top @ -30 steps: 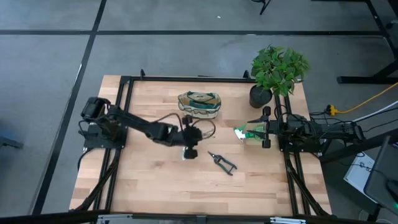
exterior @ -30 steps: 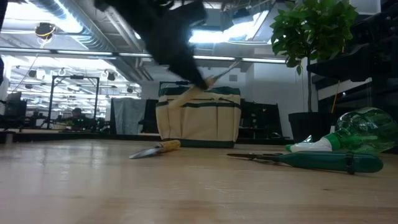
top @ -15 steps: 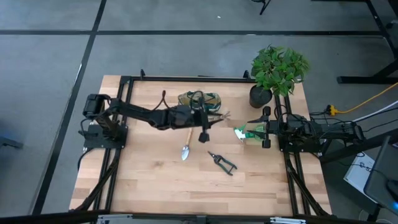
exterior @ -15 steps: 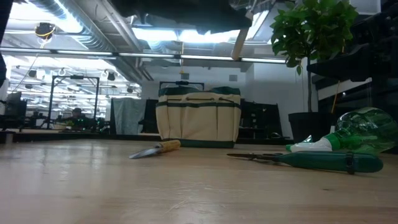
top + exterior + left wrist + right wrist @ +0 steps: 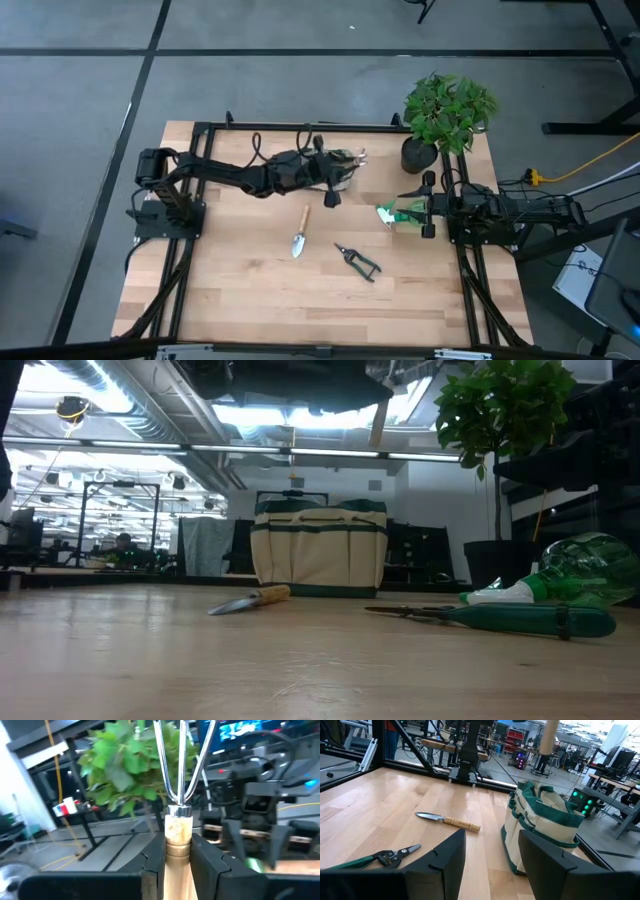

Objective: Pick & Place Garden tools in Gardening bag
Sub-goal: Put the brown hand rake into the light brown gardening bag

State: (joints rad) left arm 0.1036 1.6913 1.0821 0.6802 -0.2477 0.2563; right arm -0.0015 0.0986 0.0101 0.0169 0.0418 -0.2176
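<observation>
My left gripper (image 5: 335, 170) is high over the gardening bag (image 5: 320, 166), shut on the wooden-handled little rake (image 5: 178, 795). The rake's tines (image 5: 356, 157) stick out toward the table's right. The cream-and-green bag stands on its base near the far edge (image 5: 320, 550). The trowel (image 5: 300, 232) and the green-handled pruning shears (image 5: 358, 260) lie flat mid-table. The green-and-white spray bottle (image 5: 393, 213) lies just in front of my right gripper (image 5: 420, 205), which is open and waits at the right (image 5: 492, 855). My left gripper pinches the rake's wooden handle (image 5: 177, 847) between its two fingers, just behind the metal collar. The handle lies along the fingers and the tines (image 5: 180, 755) point out ahead, toward the table's right. The rake is lifted clear, above the bag.
A potted green plant (image 5: 447, 108) stands at the far right corner, close to the bag and the right arm. A black frame rail (image 5: 300, 127) runs along the far edge behind the bag. Bare wood lies toward the near edge (image 5: 300, 300).
My left gripper has risen from low over the trowel and gone toward the far edge, ending above the bag, still shut on the rake. It has turned, so the rake's tines now point toward the table's right. The trowel stays on the table.
</observation>
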